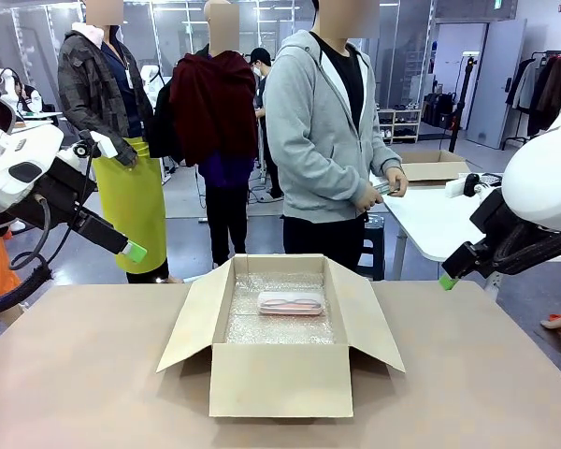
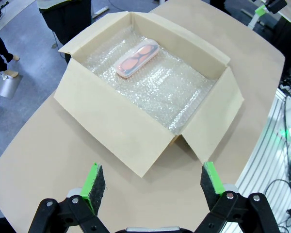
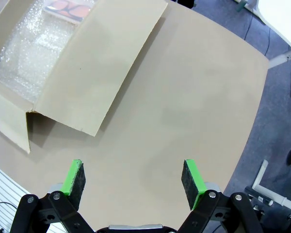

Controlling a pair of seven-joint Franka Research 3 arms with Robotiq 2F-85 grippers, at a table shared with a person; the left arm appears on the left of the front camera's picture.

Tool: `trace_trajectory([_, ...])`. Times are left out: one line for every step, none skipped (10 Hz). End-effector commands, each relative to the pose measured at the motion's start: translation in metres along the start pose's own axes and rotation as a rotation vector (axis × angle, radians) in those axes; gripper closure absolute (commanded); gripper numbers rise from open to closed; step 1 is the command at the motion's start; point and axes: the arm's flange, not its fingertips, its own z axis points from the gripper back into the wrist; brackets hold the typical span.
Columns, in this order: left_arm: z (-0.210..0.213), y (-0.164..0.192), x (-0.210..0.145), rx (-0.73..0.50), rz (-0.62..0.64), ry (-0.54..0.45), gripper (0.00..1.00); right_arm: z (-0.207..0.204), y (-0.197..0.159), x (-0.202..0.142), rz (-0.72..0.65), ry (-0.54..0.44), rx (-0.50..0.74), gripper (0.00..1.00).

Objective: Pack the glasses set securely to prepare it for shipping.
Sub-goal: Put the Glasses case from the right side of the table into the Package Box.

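Left gripper (image 2: 150,187), fingers (image 2: 94,184) spread, hangs well apart from pink case (image 2: 137,59).

The left arm (image 1: 19,164) and right arm (image 1: 542,178) have smooth, rounded white shells with black wrist links, and a black cable (image 1: 45,234) loops under the left one. The left gripper (image 2: 150,169) and right gripper (image 3: 133,166) are black linkages with silver screws and 2 bright green pads (image 2: 93,182) each. The person (image 1: 332,122) wears a grey zip hoodie over a black top.
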Motion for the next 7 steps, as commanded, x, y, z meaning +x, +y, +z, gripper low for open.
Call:
trace_trajectory([0.0008,0.0008,0.0003,-0.009,0.000,-0.016,0.00,0.0011,-0.0005,0.0024,0.004,0.009,0.001,0.00])
trace_trajectory([0.0008,0.0008,0.0003,-0.009,0.000,-0.016,0.00,0.0011,-0.0005,0.0024,0.004,0.009,0.001,0.00])
trace_trajectory([0.0008,0.0008,0.0003,-0.009,0.000,-0.016,0.00,0.0011,-0.0005,0.0024,0.004,0.009,0.001,0.00])
trace_trajectory([0.0008,0.0008,0.0003,-0.009,0.000,-0.016,0.00,0.0011,-0.0005,0.0024,0.004,0.009,0.001,0.00])
trace_trajectory([0.0008,0.0008,0.0003,-0.009,0.000,-0.016,0.00,0.0011,-0.0005,0.0024,0.004,0.009,0.001,0.00])
trace_trajectory([0.0008,0.0008,0.0003,-0.009,0.000,-0.016,0.00,0.0011,-0.0005,0.0024,0.004,0.009,0.001,0.00])
trace_trajectory([0.0008,0.0008,0.0003,-0.009,0.000,-0.016,0.00,0.0011,-0.0005,0.0024,0.004,0.009,0.001,0.00])
